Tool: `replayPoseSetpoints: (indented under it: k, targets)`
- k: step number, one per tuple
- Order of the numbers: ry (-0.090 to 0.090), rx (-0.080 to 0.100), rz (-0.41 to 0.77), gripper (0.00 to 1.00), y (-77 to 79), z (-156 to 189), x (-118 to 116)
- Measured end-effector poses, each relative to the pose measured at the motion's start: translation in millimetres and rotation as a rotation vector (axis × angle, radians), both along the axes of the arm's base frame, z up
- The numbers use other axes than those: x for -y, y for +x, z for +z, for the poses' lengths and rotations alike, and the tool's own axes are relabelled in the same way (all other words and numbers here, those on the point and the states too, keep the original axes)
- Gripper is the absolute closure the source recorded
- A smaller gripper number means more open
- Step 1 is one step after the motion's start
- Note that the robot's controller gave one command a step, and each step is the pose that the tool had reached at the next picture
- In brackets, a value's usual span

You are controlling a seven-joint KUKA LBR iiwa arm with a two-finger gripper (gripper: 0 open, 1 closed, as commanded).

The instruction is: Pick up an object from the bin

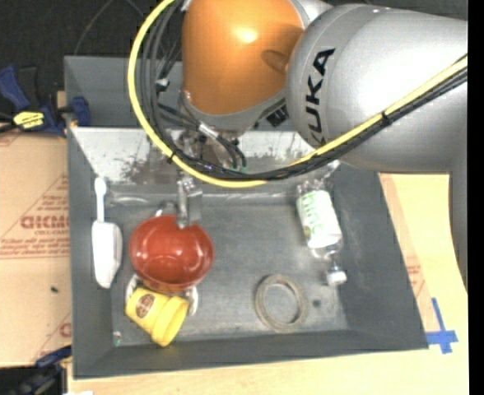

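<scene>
Camera view puts the gripper (pixel 183 204) at the far rim of the red bowl (pixel 170 253), left of the middle of the bin (pixel 365 286). Whether it is spread or pressed together cannot be told. This looks like the grasp approach; next it needs a firm pinch on that rim, then a lift.

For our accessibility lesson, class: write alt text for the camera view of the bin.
The robot's gripper hangs at the far rim of a red bowl in the left of a grey metal bin. Around lie a white handled tool at left, a yellow cup in front, a tan ring and a clear bottle to the right.
</scene>
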State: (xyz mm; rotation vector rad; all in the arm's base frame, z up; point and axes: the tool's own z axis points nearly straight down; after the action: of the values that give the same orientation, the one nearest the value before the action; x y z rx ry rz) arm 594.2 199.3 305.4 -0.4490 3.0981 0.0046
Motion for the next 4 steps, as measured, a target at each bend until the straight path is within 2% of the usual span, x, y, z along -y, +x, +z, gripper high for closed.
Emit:
replayPoseSetpoints:
  k: [1, 2, 3, 4]
  targets:
    - [-0.004, -0.008, -0.043, 0.0, 24.7, -90, 14]
    - [0.008, 0.011, -0.192, 0.0, -13.3, -87, 35]
    - [-0.004, -0.005, 0.062, 0.0, -23.3, -131, 68]
    - [0.01, 0.016, -0.208, 0.0, -14.0, -134, 37]
